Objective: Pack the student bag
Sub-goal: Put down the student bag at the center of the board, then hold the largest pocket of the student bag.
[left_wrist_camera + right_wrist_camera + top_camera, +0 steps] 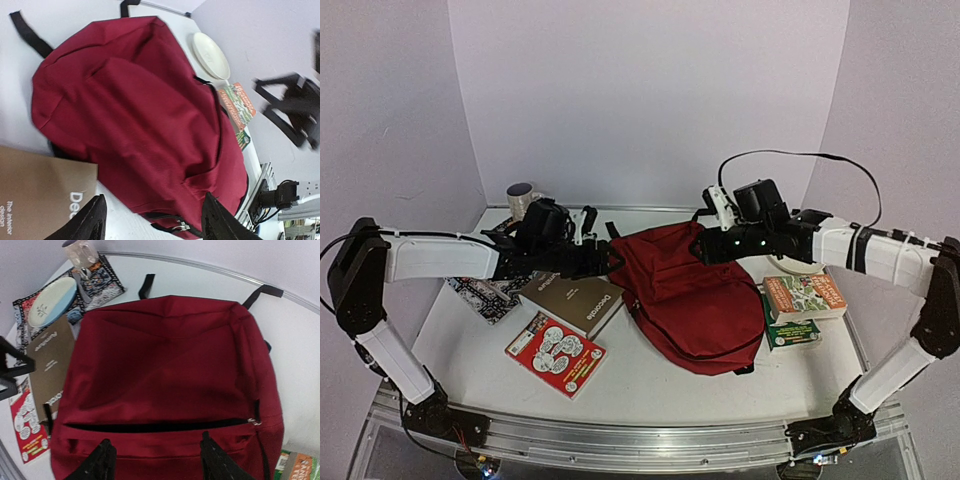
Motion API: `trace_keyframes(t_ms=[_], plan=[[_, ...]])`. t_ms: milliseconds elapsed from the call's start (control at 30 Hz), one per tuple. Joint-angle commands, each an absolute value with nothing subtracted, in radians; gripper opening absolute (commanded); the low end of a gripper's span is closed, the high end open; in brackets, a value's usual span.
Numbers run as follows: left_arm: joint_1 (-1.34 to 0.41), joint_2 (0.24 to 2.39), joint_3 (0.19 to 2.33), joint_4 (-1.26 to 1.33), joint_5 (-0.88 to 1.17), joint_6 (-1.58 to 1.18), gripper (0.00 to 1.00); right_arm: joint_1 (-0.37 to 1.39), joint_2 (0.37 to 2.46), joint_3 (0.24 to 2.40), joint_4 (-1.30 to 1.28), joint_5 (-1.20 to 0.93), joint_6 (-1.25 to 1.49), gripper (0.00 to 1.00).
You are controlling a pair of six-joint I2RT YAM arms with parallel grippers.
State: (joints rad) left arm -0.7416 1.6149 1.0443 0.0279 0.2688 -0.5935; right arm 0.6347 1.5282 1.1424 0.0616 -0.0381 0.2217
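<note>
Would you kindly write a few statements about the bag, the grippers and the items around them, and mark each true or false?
1. The student bag lies flat on the table between the two arms. True.
2. The left gripper is clamped on a black strap. False: its fingers stand apart with nothing between them.
3. A brown book lies beside the bag on the left arm's side. True.
4. The mug stands on top of the bag. False: it stands at the table's far left corner, apart from the bag.
5. The right gripper is open over the bag. True.
</note>
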Motion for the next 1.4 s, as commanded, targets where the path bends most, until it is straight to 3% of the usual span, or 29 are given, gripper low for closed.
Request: trace_keyframes(t_ms=[0,233,467,533,733,800,1067,1367], plan=[[-0.735,1.613,1.026,0.031,0.317,-0.645,0.68,0.744,1.463,1.093,0.026,0.040,0.299,0.63],[-0.729,1.710,1.094,0.077,0.391,-0.690,0.69,0.906,1.481,1.077,0.020,0.087,0.376,0.75],[-0.729,1.828,1.150,0.140,0.494,-0.756,0.63,1.003,1.525,1.112,0.013,0.115,0.422,0.75],[-0.732,1.837,1.154,0.161,0.518,-0.773,0.53,1.025,1.543,1.128,0.007,0.123,0.437,0.75],[-0.762,1.800,1.158,0.173,0.494,-0.826,0.10,1.096,1.626,1.220,-0.052,0.118,0.493,0.68],[-0.769,1.781,1.152,0.179,0.463,-0.863,0.02,1.116,1.646,1.245,-0.065,0.098,0.513,0.63],[-0.779,1.743,1.110,0.261,0.388,-1.040,0.00,1.132,1.711,1.270,-0.071,0.053,0.600,0.41],[-0.818,1.729,1.099,0.294,0.310,-1.141,0.00,1.127,1.771,1.266,-0.067,0.231,0.663,0.38]])
